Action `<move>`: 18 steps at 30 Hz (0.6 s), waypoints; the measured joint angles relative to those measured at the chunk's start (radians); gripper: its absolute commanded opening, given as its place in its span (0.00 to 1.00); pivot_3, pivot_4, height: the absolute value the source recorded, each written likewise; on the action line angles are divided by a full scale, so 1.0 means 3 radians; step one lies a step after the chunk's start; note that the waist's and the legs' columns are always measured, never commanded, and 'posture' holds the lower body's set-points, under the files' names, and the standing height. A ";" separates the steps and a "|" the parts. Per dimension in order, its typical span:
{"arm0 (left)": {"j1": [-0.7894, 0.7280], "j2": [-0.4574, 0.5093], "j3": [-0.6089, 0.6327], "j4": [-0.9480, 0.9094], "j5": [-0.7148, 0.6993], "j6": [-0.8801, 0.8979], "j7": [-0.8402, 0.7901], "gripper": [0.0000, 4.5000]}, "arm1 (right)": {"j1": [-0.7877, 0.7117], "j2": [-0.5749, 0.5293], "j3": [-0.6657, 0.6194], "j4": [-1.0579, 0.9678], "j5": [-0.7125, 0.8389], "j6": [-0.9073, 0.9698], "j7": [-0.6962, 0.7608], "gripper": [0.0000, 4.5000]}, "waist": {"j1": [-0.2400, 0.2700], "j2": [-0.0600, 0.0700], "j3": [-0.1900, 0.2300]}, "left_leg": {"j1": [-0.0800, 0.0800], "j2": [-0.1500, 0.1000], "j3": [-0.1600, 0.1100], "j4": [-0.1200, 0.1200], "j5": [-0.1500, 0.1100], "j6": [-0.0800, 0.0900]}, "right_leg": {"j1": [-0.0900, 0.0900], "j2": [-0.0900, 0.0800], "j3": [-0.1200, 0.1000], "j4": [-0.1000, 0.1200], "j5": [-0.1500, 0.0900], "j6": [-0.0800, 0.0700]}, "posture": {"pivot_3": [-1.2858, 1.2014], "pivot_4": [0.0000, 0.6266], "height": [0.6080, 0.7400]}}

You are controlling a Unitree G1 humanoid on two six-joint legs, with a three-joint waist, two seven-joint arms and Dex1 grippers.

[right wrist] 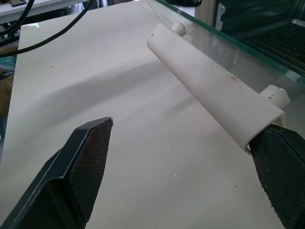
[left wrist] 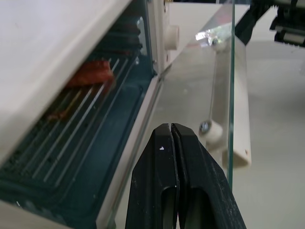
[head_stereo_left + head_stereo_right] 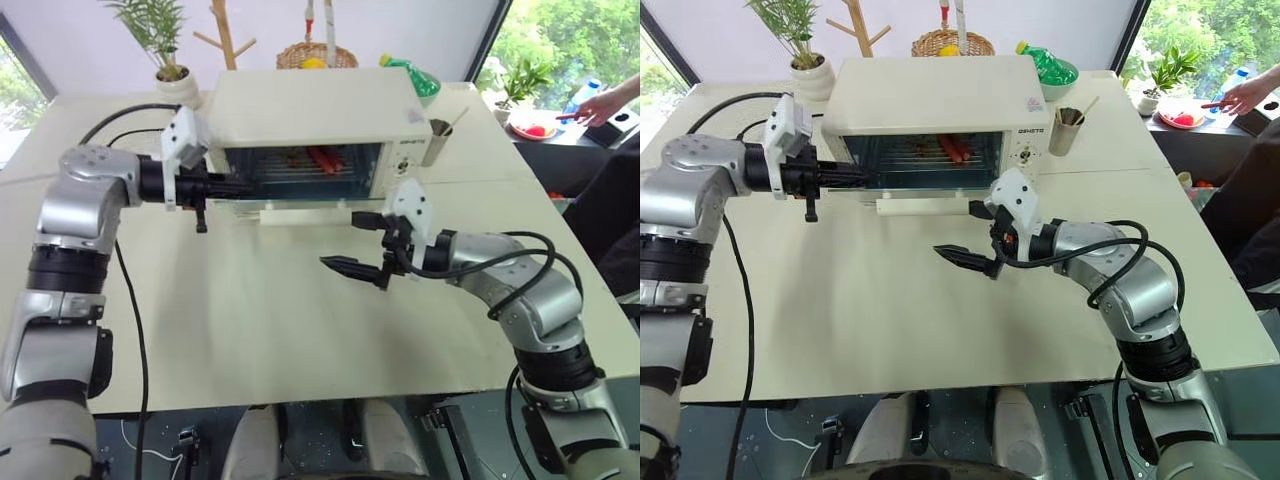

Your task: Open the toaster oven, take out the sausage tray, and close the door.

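The cream toaster oven (image 3: 310, 110) stands at the back of the table. Its glass door (image 2: 200, 86) lies folded down and open, the bar handle (image 1: 214, 90) pointing toward me. Inside, two red-brown sausages rest on the ribbed sausage tray (image 2: 76, 138). My left gripper (image 3: 245, 186) is shut on nothing, its tip at the left end of the oven mouth, just above the door's hinge edge. My right gripper (image 3: 350, 242) hangs open in front of the door. One of its fingers (image 1: 281, 167) is close by the end of the handle, and nothing is between the fingers.
A cup of utensils (image 3: 437, 140) stands right of the oven. Behind it are a potted plant (image 3: 170, 60), a wicker basket (image 3: 315, 55) and a green bottle (image 3: 415, 78). A person's hand (image 3: 605, 100) reaches near a bowl (image 3: 535, 125) at the far right. Bare table (image 3: 250, 320) lies before the door.
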 measured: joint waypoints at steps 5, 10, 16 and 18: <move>0.0041 0.0002 0.0004 -0.0066 0.0030 -0.0023 -0.0003 0.01 | 0.0093 -0.0117 -0.0046 -0.0171 0.0015 0.0026 -0.0043 1.00 | 0.0001 0.0000 0.0000 | 0.0000 0.0000 0.0000 0.0000 0.0000 0.0000 | 0.0000 0.0000 0.0000 -0.0001 0.0000 0.0000 | 0.52 0.24 1.00; 0.0081 -0.0004 0.0004 -0.0145 0.0027 0.0015 0.0001 0.01 | 0.0240 -0.0353 -0.0162 -0.0432 0.0033 0.0099 -0.0105 1.00 | 0.0004 -0.0001 0.0000 | 0.0000 0.0000 0.0000 0.0002 0.0000 0.0000 | 0.0001 -0.0001 0.0000 0.0000 0.0000 0.0000 | 0.52 0.24 1.00; 0.0171 -0.0012 0.0010 -0.0227 0.0021 0.0084 -0.0008 0.01 | 0.0658 -0.0812 -0.0568 -0.0879 0.0321 0.0359 -0.0030 1.00 | 0.0012 -0.0001 -0.0001 | 0.0000 -0.0001 0.0000 0.0002 0.0000 0.0000 | 0.0003 -0.0002 0.0000 -0.0002 0.0000 0.0000 | 0.52 0.24 1.00; 0.0230 -0.0017 0.0009 -0.0263 0.0019 0.0106 -0.0011 0.01 | 0.0766 -0.0915 -0.0729 -0.1002 0.0435 0.0412 0.0002 1.00 | 0.0011 -0.0002 -0.0001 | 0.0000 -0.0001 -0.0001 0.0003 0.0000 0.0000 | 0.0003 -0.0002 0.0000 -0.0002 0.0000 0.0000 | 0.52 0.24 1.00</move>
